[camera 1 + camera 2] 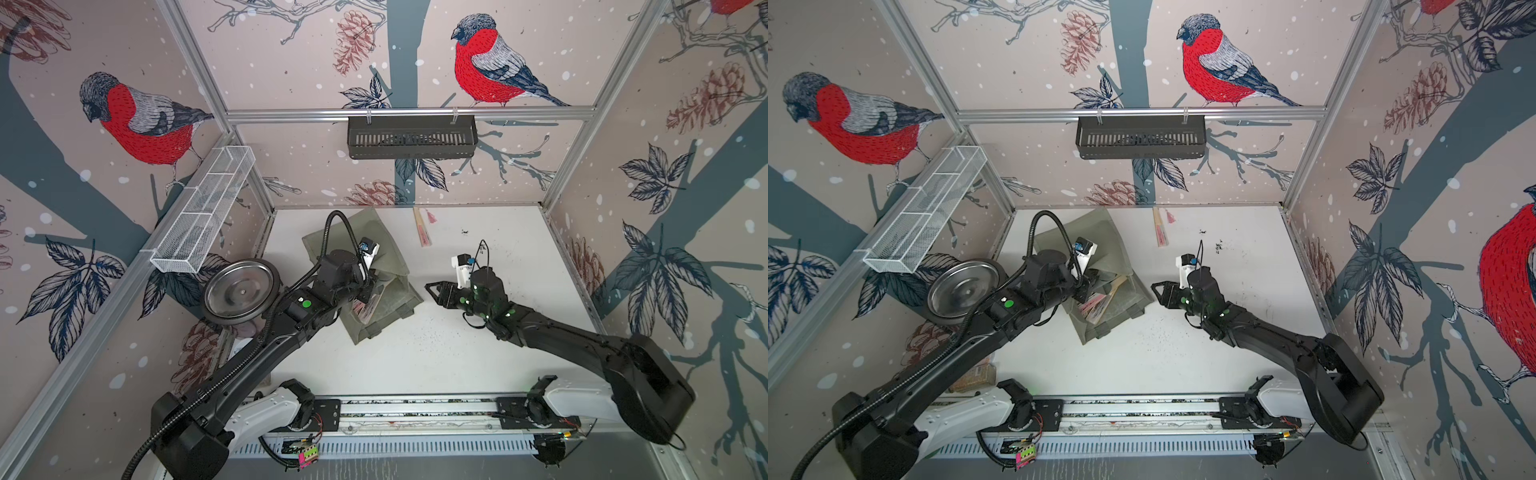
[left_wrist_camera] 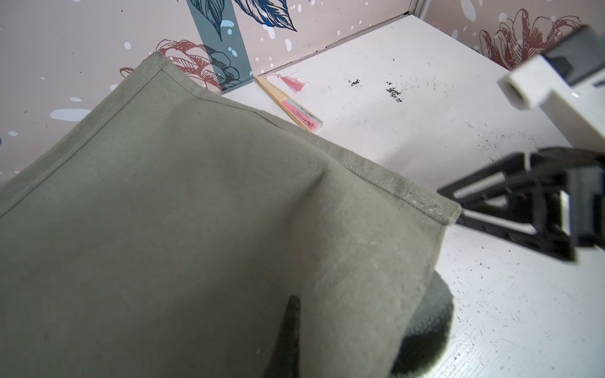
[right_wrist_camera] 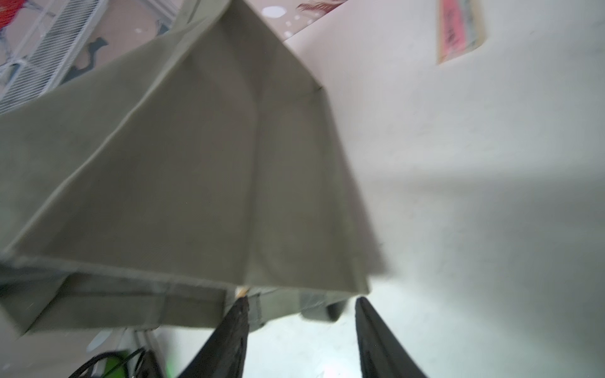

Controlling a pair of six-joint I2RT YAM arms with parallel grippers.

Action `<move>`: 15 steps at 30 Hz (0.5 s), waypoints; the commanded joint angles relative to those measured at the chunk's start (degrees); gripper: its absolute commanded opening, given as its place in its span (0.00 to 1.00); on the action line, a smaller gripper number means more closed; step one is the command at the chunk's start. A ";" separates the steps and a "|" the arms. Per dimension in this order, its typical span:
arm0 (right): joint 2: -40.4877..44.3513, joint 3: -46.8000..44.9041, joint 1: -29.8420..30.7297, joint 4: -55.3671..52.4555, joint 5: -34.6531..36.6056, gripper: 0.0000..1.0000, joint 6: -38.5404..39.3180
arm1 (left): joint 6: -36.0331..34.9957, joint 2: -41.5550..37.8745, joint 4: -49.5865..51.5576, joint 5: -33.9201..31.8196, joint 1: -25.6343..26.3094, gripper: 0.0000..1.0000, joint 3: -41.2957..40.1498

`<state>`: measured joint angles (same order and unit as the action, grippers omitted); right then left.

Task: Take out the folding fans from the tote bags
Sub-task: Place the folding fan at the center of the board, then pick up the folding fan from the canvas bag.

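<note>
Closest to my right wrist camera are my right gripper's [image 3: 301, 302] two black fingers [image 3: 235, 330], standing moderately apart with nothing between them. Their tips are just short of the hem of the olive tote bag [image 3: 196, 163], whose woven canvas side rises in flat, creased panels. In both top views that gripper [image 1: 432, 292] sits right of centre, just beside the bag's [image 1: 392, 266] right corner on the white, scuffed table [image 1: 457, 361]. My left gripper [image 1: 368, 291], centre-left of the frame, is closed on the bag's cloth at its mouth, holding the upper panel raised; the left wrist view is mostly draped canvas with stitched hems. Inside the gaping mouth lie several closed folding fans [image 1: 1098, 305], pale bamboo slats with pink fabric. One loose fan [image 1: 423, 232] lies apart on the table, upper centre near the back wall, its pink tassel [image 1: 432, 216] beside it.
</note>
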<state>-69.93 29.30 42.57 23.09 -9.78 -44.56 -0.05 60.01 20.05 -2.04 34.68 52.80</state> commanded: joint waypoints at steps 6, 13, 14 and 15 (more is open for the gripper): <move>0.14 -7.27 19.36 16.54 20.36 0.49 -11.92 | -0.38 -0.51 -1.95 -0.24 -0.06 0.00 0.20; -10.75 -2.16 21.37 19.56 16.87 0.44 -14.98 | -0.40 -0.59 -2.14 -0.01 0.12 0.00 0.11; -12.09 -1.45 21.80 20.32 16.58 0.44 -15.17 | -0.55 -0.59 -2.21 0.23 0.13 0.00 0.20; -13.72 -0.42 22.03 20.55 16.22 0.44 -15.50 | -0.65 -0.58 -1.98 0.45 0.08 0.00 0.26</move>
<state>-81.12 27.14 64.01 38.65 7.22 -57.39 -0.05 59.64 20.08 -1.98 34.74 52.80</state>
